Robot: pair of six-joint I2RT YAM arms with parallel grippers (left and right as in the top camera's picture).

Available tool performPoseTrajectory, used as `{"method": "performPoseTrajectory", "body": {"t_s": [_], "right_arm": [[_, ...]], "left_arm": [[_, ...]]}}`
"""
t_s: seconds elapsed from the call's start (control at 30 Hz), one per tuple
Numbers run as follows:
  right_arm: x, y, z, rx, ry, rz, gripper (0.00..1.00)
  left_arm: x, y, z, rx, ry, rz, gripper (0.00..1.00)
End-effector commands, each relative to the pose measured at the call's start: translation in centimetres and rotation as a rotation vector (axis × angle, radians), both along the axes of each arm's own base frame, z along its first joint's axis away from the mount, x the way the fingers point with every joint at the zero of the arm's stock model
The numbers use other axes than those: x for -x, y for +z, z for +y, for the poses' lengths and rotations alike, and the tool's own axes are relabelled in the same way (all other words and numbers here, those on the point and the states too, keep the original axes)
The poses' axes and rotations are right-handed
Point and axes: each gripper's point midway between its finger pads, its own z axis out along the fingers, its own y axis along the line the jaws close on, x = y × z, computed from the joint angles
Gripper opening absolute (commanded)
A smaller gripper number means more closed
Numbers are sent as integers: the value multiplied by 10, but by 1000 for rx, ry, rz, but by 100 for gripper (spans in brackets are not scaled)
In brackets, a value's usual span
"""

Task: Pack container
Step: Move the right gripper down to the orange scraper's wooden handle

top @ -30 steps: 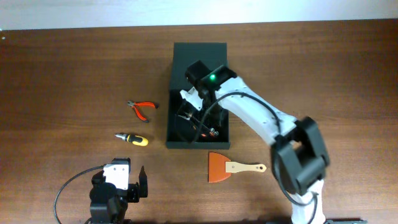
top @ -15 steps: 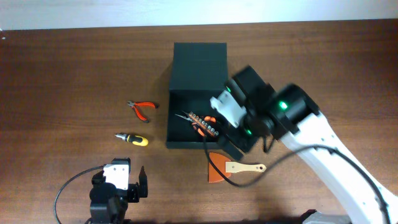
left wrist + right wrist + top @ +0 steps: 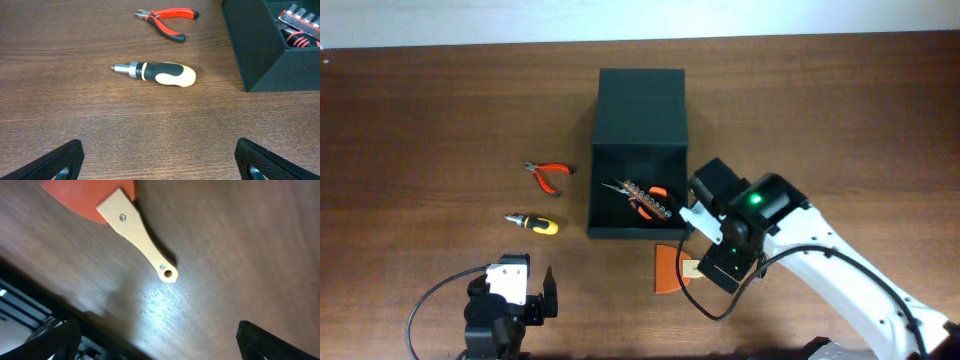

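Observation:
The container is a dark green box with its flap lid open to the far side; its wall shows in the left wrist view. Orange-handled pliers and a bit strip lie inside. An orange scraper with a wooden handle lies just in front of the box and shows in the right wrist view. My right gripper is open and empty above the scraper's handle. My left gripper is open and empty near the front edge.
Red-handled cutters and a black-and-yellow screwdriver lie on the wooden table left of the box. The table's front edge shows in the right wrist view.
My right arm has come out of the box and swung toward the front, ending over the scraper. The pliers and bit strip stay in the box. The left arm has not moved.

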Motion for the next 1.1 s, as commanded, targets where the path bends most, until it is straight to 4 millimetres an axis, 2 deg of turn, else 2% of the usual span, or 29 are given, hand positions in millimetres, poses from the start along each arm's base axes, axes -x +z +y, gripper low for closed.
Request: {"method": "performPoseTrajectory", "body": {"t_s": [0.0, 0.13, 0.27, 0.37, 0.67, 1.07], "right_arm": [[5, -18, -3, 19, 9, 38, 99], [7, -34, 11, -46, -14, 71, 99], [-5, -42, 27, -115, -70, 33, 99], [-8, -48, 34, -143, -84, 36, 99], [7, -83, 25, -76, -133, 128, 99], [16, -113, 18, -41, -137, 172, 100]], "left_arm": [[0, -2, 2, -17, 3, 0, 99], [0, -2, 2, -17, 3, 0, 99], [0, -2, 2, -17, 3, 0, 99], [0, -2, 2, -17, 3, 0, 99], [0, -2, 2, -17, 3, 1, 99], [0, -2, 2, -17, 3, 1, 99]]}}
